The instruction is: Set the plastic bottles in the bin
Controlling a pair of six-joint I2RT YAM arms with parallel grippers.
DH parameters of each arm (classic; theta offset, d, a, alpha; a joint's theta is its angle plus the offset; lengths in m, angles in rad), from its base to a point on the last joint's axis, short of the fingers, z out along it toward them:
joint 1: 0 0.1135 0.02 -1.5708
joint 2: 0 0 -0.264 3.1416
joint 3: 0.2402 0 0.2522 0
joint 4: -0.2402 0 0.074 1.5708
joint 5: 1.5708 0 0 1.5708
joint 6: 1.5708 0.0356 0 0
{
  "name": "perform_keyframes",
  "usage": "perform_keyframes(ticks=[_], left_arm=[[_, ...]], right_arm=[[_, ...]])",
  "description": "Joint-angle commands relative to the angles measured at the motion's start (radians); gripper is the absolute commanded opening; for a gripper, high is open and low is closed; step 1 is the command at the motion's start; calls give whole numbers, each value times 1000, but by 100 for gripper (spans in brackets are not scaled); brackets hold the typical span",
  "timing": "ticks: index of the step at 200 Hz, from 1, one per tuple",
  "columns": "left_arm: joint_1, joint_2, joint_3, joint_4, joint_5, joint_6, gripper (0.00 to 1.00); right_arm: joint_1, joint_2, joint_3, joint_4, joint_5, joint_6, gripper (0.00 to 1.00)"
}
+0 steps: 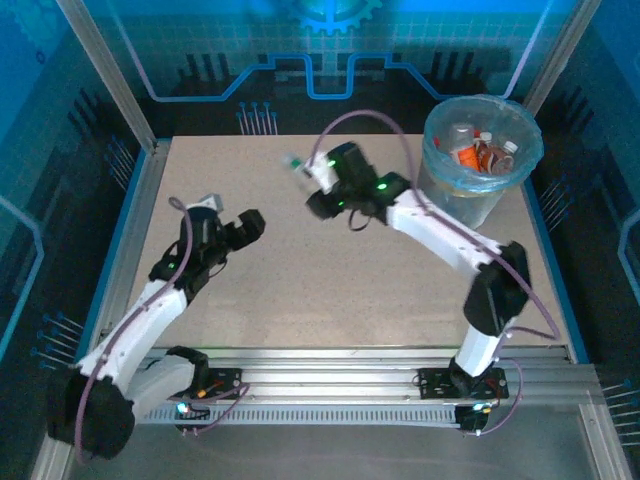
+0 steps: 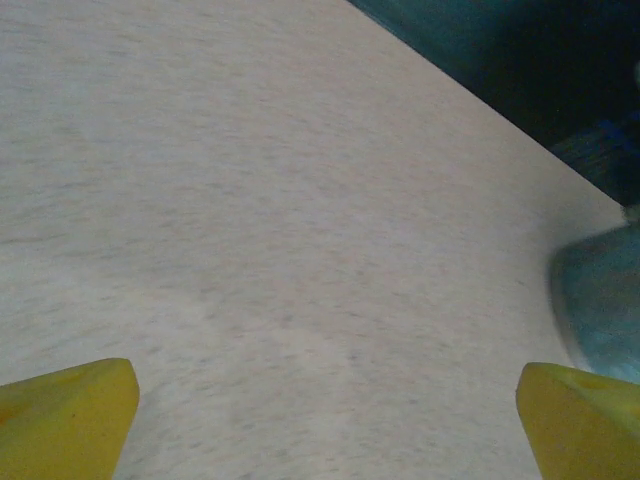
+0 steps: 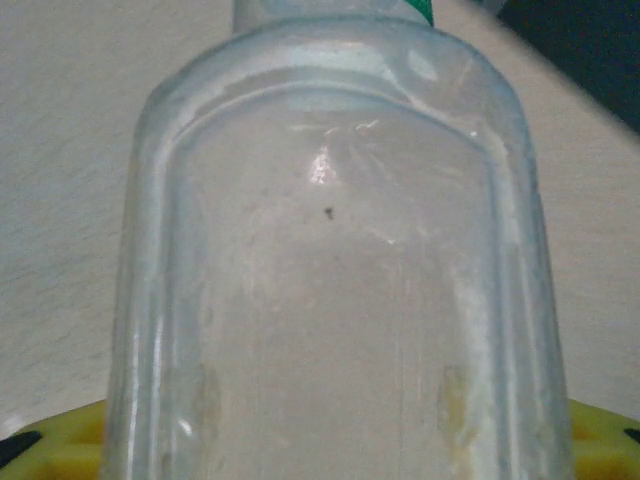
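A clear bottle (image 3: 340, 280) looms closest in the right wrist view. Its see-through wall is scuffed and a sliver of green shows at the neck. The right gripper (image 1: 318, 188) has its jaws half closed on the bottle's sides, with yellow fingers (image 3: 50, 440) at either edge. From above, this bottle is a blur with a green cap over the far middle of the table (image 1: 330, 290), a pale speckled board framed by aluminium rails and blue-lit circuit-patterned walls. The left gripper (image 2: 320, 430) hovers with its jaws spread wide, holding nothing. The bin (image 1: 440, 165) stands at the far right corner, blue-lined, with several red- and orange-labelled bottles (image 1: 480, 150) inside.
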Motion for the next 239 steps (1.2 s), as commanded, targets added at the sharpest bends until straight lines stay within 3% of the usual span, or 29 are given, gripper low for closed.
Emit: perform_keyframes(ticks=[1, 22, 55, 95, 125, 149, 170, 220, 239], left_arm=[[-100, 116, 138, 143, 94, 4, 98], [-212, 250, 264, 188, 130, 6, 98], [-378, 455, 507, 100, 133, 122, 98], [-444, 594, 637, 54, 162, 88, 98], [-463, 647, 690, 42, 178, 89, 98], [-464, 670, 713, 10, 183, 84, 98], [-466, 671, 700, 6, 172, 84, 98], [-466, 676, 688, -7, 156, 92, 99], [-465, 680, 690, -6, 156, 93, 99]], right_arm=[[-102, -167, -41, -40, 186, -5, 46], [-250, -289, -86, -8, 244, 77, 47], [-465, -422, -197, 91, 304, 158, 46], [-609, -415, -227, 75, 318, 197, 52], [-622, -351, -192, 83, 311, 178, 56], [-622, -285, -123, 38, 349, 186, 72], [-626, -277, -111, 33, 346, 201, 80], [-618, -290, -122, 49, 344, 214, 81], [-610, -279, -124, 65, 329, 216, 78]])
